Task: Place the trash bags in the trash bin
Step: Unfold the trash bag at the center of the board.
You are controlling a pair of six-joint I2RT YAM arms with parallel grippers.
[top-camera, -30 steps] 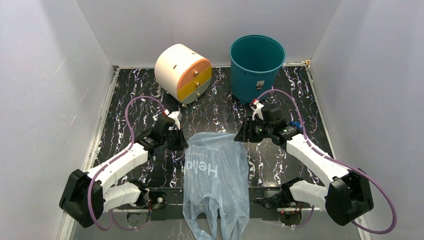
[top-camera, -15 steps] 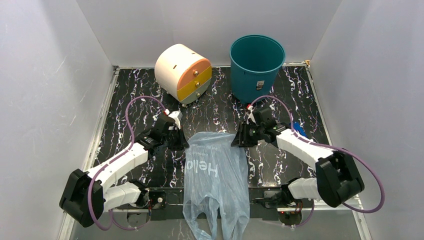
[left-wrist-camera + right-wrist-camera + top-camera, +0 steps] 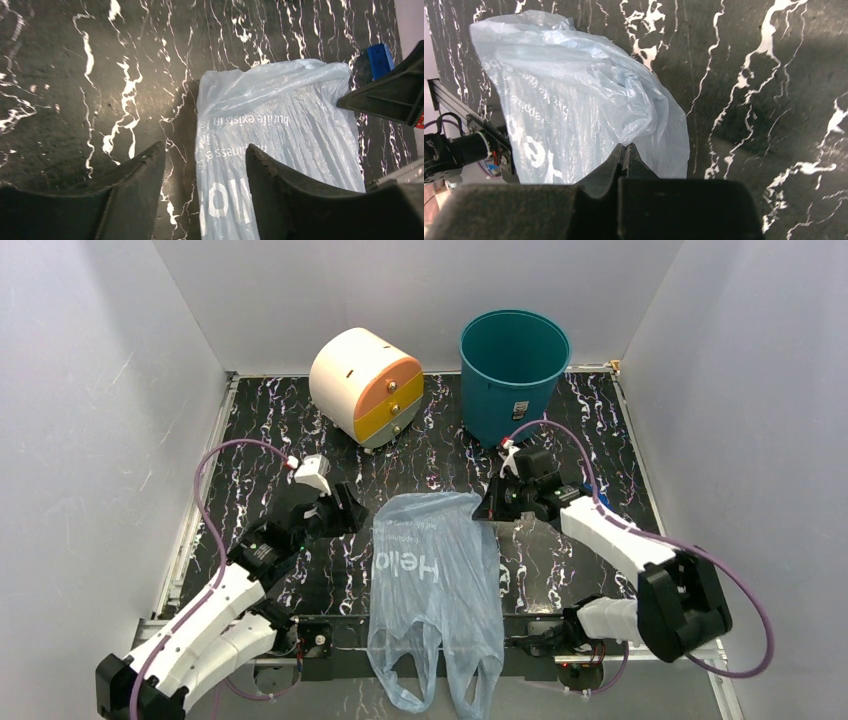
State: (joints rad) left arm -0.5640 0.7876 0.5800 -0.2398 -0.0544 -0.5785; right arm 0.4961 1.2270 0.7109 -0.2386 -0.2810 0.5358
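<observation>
Top external view: pale blue Hello bag (image 3: 432,570) lies flat on the near surface (image 3: 440,455), well apart from the teal bin (image 3: 512,375) at the far edge. Right fingers (image 3: 609,172) pinch its far right corner; left fingers (image 3: 135,190) spread, empty. Lifting and dropping in remain, I'd say.

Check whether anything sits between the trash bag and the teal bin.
Nothing visible blocks it. Bare table lies between the trash bag and the trash bin. The cream drum box stands off to the left, and the right gripper is shut on the bag's far corner.
</observation>
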